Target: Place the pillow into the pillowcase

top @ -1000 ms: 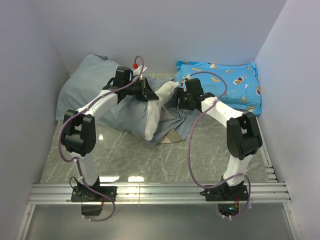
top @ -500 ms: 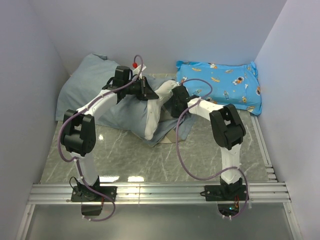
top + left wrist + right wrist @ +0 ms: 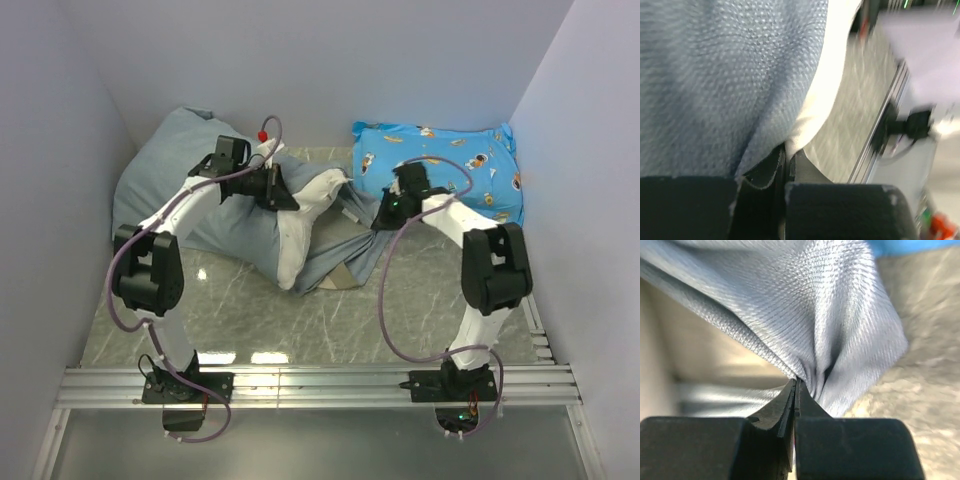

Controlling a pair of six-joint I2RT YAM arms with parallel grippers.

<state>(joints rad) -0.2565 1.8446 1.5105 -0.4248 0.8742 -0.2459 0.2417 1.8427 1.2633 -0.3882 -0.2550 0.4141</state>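
The grey-blue pillowcase lies bunched at the back left with the white pillow sticking out of its open end toward the middle. My left gripper sits at that opening, and in the left wrist view its jaws are shut on the pillow's white edge, with blue pillowcase cloth draped over the left finger. My right gripper is shut on a fold of the pillowcase's loose rim, pinched at its tips just above the table.
A bright blue cartoon-print cushion leans at the back right, close behind the right arm. Walls enclose left, back and right. A tan flap of the pillowcase trails on the marble table. An aluminium rail runs along the near edge.
My right gripper reached in to the pillowcase rim, closed on it and drew it back to the right. The left arm shifted left with the pillow.
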